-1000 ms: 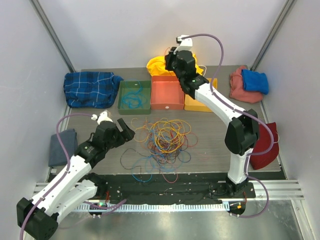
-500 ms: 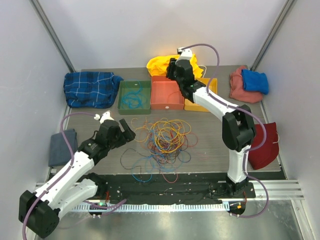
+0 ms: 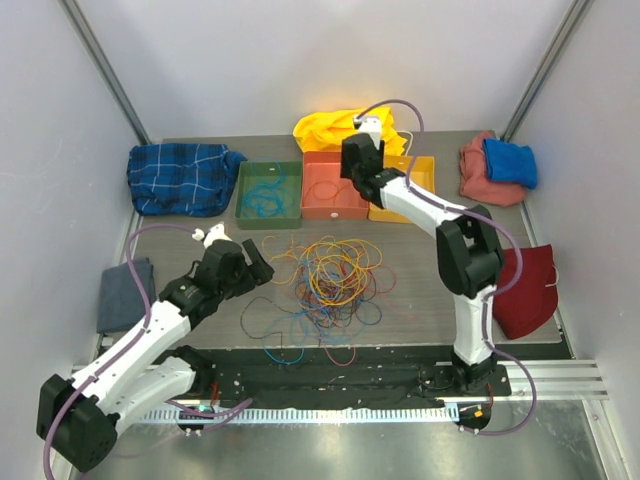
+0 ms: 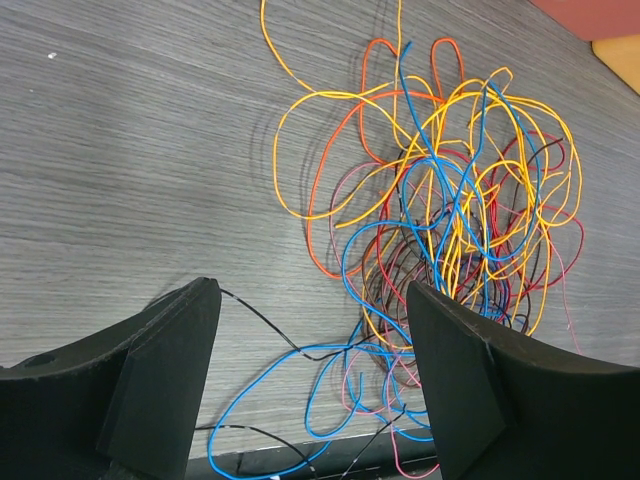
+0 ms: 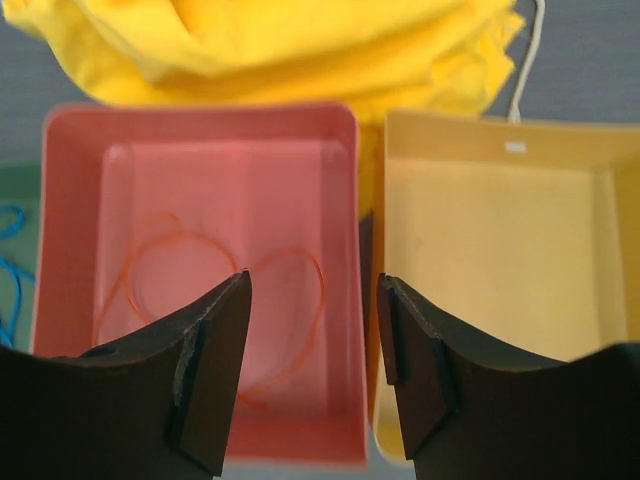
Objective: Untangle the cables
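Closing again above the red tray (image 5: 200, 112), the right hand (image 5: 312, 287) has just dropped an orange cable (image 5: 322, 290) inside, one more strand sorted, while the left hand (image 4: 312, 292) hangs wide open beside the remaining tangle (image 4: 450, 210) on the table (image 4: 120, 150).

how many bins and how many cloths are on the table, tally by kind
Bins: 3 (green bin, red bin, yellow bin)
Cloths: 6 (blue plaid cloth, yellow cloth, salmon cloth, blue cloth, dark red cloth, grey cloth)
Total: 9
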Action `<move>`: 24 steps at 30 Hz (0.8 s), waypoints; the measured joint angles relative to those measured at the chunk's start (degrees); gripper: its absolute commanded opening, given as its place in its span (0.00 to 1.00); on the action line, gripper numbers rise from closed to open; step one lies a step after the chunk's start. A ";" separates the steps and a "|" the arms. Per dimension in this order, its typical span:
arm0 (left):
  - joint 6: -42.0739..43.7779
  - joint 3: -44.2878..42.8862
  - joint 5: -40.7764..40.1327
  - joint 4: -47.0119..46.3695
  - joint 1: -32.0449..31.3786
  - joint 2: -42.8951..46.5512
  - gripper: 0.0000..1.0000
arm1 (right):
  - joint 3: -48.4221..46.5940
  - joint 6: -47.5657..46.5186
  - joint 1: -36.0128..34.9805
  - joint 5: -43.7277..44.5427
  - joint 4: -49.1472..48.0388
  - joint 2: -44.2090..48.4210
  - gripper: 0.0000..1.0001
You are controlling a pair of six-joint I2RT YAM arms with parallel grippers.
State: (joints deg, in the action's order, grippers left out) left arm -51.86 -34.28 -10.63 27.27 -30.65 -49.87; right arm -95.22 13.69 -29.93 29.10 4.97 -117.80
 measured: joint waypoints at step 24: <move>-0.72 -0.33 0.37 -4.28 -5.20 -8.17 0.78 | 57.90 19.28 -6.32 -0.04 2.21 40.81 0.52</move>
State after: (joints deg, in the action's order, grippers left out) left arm -52.58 -34.61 -10.26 22.98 -35.86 -58.04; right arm -37.32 32.97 -36.25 29.06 7.18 -76.99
